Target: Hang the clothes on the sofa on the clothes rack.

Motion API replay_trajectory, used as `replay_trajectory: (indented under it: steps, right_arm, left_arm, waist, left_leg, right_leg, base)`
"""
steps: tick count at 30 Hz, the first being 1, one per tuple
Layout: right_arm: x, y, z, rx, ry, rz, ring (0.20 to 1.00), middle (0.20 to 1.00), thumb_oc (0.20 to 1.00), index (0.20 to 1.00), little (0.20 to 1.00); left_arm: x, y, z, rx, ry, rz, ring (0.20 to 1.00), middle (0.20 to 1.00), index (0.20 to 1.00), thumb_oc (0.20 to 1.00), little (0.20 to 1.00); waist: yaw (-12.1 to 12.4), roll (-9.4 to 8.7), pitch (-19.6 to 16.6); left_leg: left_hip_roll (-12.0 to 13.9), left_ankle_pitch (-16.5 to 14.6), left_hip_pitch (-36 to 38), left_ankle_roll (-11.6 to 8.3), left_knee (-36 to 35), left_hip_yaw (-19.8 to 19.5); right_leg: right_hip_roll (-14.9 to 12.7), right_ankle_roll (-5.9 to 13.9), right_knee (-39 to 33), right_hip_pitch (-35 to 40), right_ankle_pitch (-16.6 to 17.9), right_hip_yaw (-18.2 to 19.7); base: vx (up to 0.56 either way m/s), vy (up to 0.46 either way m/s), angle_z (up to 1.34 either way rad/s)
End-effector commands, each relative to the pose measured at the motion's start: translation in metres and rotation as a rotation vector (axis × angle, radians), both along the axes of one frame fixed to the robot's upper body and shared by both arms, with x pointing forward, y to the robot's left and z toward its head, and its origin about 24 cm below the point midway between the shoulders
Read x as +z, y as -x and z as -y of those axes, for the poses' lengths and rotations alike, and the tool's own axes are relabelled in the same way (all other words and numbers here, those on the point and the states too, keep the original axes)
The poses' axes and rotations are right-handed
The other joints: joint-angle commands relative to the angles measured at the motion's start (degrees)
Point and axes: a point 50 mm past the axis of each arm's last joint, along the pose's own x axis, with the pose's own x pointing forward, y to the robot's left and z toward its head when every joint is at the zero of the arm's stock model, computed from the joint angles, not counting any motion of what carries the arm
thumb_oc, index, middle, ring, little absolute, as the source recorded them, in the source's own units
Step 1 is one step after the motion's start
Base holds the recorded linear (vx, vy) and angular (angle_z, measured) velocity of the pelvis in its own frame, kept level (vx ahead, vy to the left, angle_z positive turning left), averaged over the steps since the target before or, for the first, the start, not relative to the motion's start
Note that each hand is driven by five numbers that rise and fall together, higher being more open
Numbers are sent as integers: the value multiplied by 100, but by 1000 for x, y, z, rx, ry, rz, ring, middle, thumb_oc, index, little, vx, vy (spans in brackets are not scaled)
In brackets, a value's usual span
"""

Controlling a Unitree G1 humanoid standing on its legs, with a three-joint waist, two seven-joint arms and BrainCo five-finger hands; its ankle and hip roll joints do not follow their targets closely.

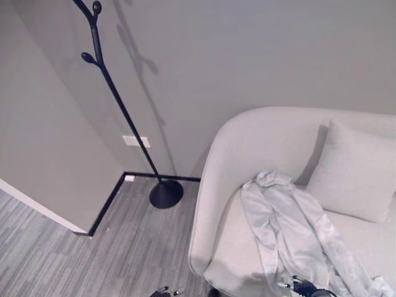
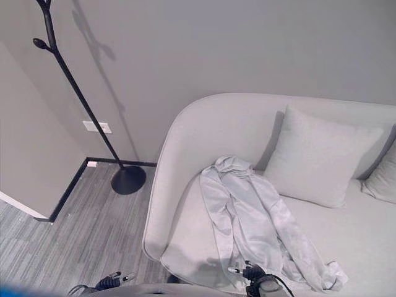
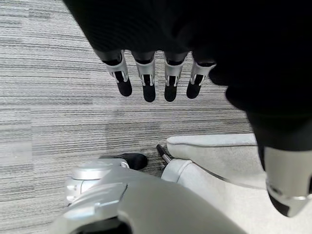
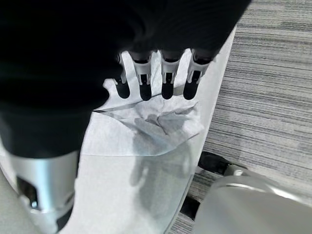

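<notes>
A broad, pale grey curved sofa (image 2: pixel 185 142) carries a square grey cushion (image 2: pixel 318 158), and beside it a tall black branching clothes rack (image 1: pixel 117 99) stands bare on the striped grey floor (image 1: pixel 55 260). The crumpled light grey jacket (image 2: pixel 250 216) lies untouched on the seat, so lifting and hanging remain. The right hand (image 4: pixel 156 80) hovers above its hem, fingers straight, holding nothing; the left hand (image 3: pixel 156 78) hangs over the floor, fingers straight too.

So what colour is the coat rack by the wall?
Black coat rack, clearest in the left eye view.
</notes>
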Motion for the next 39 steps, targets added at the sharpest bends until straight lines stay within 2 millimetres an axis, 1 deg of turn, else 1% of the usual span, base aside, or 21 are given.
replay_trajectory:
  steps: [1,2,3,6,7,8,9,11,13,16,17,18,19,20,21,24,25,27,29,36,39]
  right_arm:
    - [4,-12,3,66,25,30,1000,1000,1000,1000,1000]
    - [5,-15,1,75,22,38,1000,1000,1000,1000,1000]
    - [8,-30,-6,79,1,83,1000,1000,1000,1000,1000]
    - [9,-34,-14,84,-22,106,1000,1000,1000,1000,1000]
    - [10,-36,-16,88,-28,115,1000,1000,1000,1000,1000]
    - [10,-40,-21,105,-35,122,1000,1000,1000,1000,1000]
    - [10,-40,-21,105,-35,122,1000,1000,1000,1000,1000]
    - [12,-44,-21,113,-32,129,1000,1000,1000,1000,1000]
    - [12,-46,-21,119,-30,129,1000,1000,1000,1000,1000]
    - [11,-44,-22,126,-32,118,1000,1000,1000,1000,1000]
    - [10,-40,-24,132,-33,109,1000,1000,1000,1000,1000]
    - [11,-42,-25,141,-34,120,1000,1000,1000,1000,1000]
    - [11,-42,-25,141,-34,120,1000,1000,1000,1000,1000]
    - [11,-41,-21,140,-24,125,1000,1000,1000,1000,1000]
    - [13,-44,-17,131,-16,144,1000,1000,1000,1000,1000]
    - [19,-51,-2,81,19,183,1000,1000,1000,1000,1000]
    - [20,-52,3,72,36,184,1000,1000,1000,1000,1000]
    - [25,-56,12,71,70,206,1000,1000,1000,1000,1000]
    - [28,-61,15,93,89,221,1000,1000,1000,1000,1000]
    - [35,-73,16,105,122,279,1000,1000,1000,1000,1000]
    - [51,-95,13,135,134,388,1000,1000,1000,1000,1000]
  left_arm:
    - [3,-18,-4,-36,-29,24,1000,1000,1000,1000,1000]
    - [4,-20,-5,-31,-31,29,1000,1000,1000,1000,1000]
    - [7,-31,-8,-16,-36,69,1000,1000,1000,1000,1000]
    - [9,-34,-9,-16,-38,85,1000,1000,1000,1000,1000]
    - [10,-38,-10,-12,-40,97,1000,1000,1000,1000,1000]
    - [14,-51,-10,-8,-41,144,1000,1000,1000,1000,1000]
    - [14,-51,-10,-8,-41,144,1000,1000,1000,1000,1000]
    - [17,-58,-9,-12,-42,172,1000,1000,1000,1000,1000]
    - [19,-61,-11,-7,-46,191,1000,1000,1000,1000,1000]
    - [19,-62,-12,-16,-51,196,1000,1000,1000,1000,1000]
    - [20,-60,-15,-17,-62,190,1000,1000,1000,1000,1000]
    - [20,-61,-15,-4,-58,197,1000,1000,1000,1000,1000]
    - [20,-61,-15,-3,-58,197,1000,1000,1000,1000,1000]
    - [20,-63,-11,15,-49,213,1000,1000,1000,1000,1000]
    - [21,-68,-7,17,-38,231,1000,1000,1000,1000,1000]
    - [25,-83,6,12,1,289,1000,1000,1000,1000,1000]
    - [26,-86,10,9,12,302,1000,1000,1000,1000,1000]
    - [29,-95,17,-30,19,334,1000,1000,1000,1000,1000]
    - [30,-95,19,-54,26,346,1000,1000,1000,1000,1000]
    - [36,-100,17,-94,7,385,1000,1000,1000,1000,1000]
    - [49,-116,12,-100,-14,469,1000,1000,1000,1000,1000]
  waist:
    - [224,-61,53]
    - [252,-55,104]
    - [310,-28,303]
    - [299,-28,344]
    - [292,-25,345]
    - [340,4,304]
    - [339,8,313]
    - [371,-16,286]
    - [340,-83,271]
    - [331,-225,219]
    - [371,-312,177]
    - [332,-354,170]
    - [329,-348,170]
    - [307,-281,179]
    - [276,-224,204]
    - [113,-141,317]
    - [86,-130,344]
    - [116,-118,398]
    - [122,-63,391]
    - [99,-30,420]
    - [71,-38,541]
  left_leg:
    - [35,-359,188,-14,31,-184]
    - [23,-365,169,24,31,-162]
    - [61,-323,118,111,31,-60]
    - [89,-310,131,119,31,-92]
    - [126,-306,130,97,31,-117]
    - [334,-335,60,-14,31,-186]
    - [337,-341,74,-14,31,-188]
    - [493,-438,77,-113,31,-240]
    - [614,-557,195,-215,31,-245]
    - [728,-616,231,-375,31,-183]
    - [829,-633,242,-484,31,-134]
    - [1118,-546,179,-644,31,-186]
    - [1126,-548,179,-647,31,-190]
    - [1452,-409,94,-793,31,-286]
    - [1552,-286,-9,-831,31,-340]
    - [1694,62,-254,-841,57,-72]
    - [1674,82,-292,-813,131,69]
    - [1120,1,-539,-660,166,-308]
    - [881,-76,-532,-538,76,-358]
    - [755,-156,-465,-457,31,-206]
    - [687,-201,-514,-427,31,-129]
  right_leg:
    - [-314,549,85,-315,330,-103]
    - [-354,578,248,-413,342,-127]
    - [-391,702,1221,-1009,261,-122]
    - [-535,818,1521,-1164,273,-125]
    - [-649,821,1523,-1172,295,-96]
    - [-1254,787,1189,-1108,534,-56]
    - [-1251,787,1184,-1091,531,-60]
    - [-1669,892,816,-1158,864,-19]
    - [-1856,1051,484,-1311,1225,72]
    - [-1826,1188,130,-1124,1234,24]
    - [-1787,1236,103,-1067,1162,-93]
    - [-1590,1204,173,-1020,993,-100]
    - [-1583,1200,174,-1017,991,-105]
    - [-1276,1059,234,-1006,775,-109]
    - [-1139,1001,231,-978,680,-150]
    - [-940,848,159,-860,522,-385]
    - [-918,809,119,-820,495,-445]
    - [-858,777,85,-853,497,-413]
    - [-761,762,85,-881,497,-354]
    - [-783,791,85,-981,552,-206]
    - [-896,871,85,-1138,661,-128]
  base:
    - [-39,45,-1]
    - [-163,77,-13]
    - [-157,52,-27]
    - [-40,-27,-54]
    - [66,-278,-15]
    - [60,-257,13]
    - [65,-318,24]
    - [86,-268,16]
    - [152,-353,-7]
    - [110,-291,-17]
    - [110,-419,16]
    - [111,-420,40]
    - [102,-571,51]
    - [27,-419,42]
    - [9,-523,37]
    - [-44,-228,16]
    - [-34,-177,43]
    - [-15,-135,20]
    - [12,-24,-3]
    - [7,62,-20]
    - [-41,97,-18]
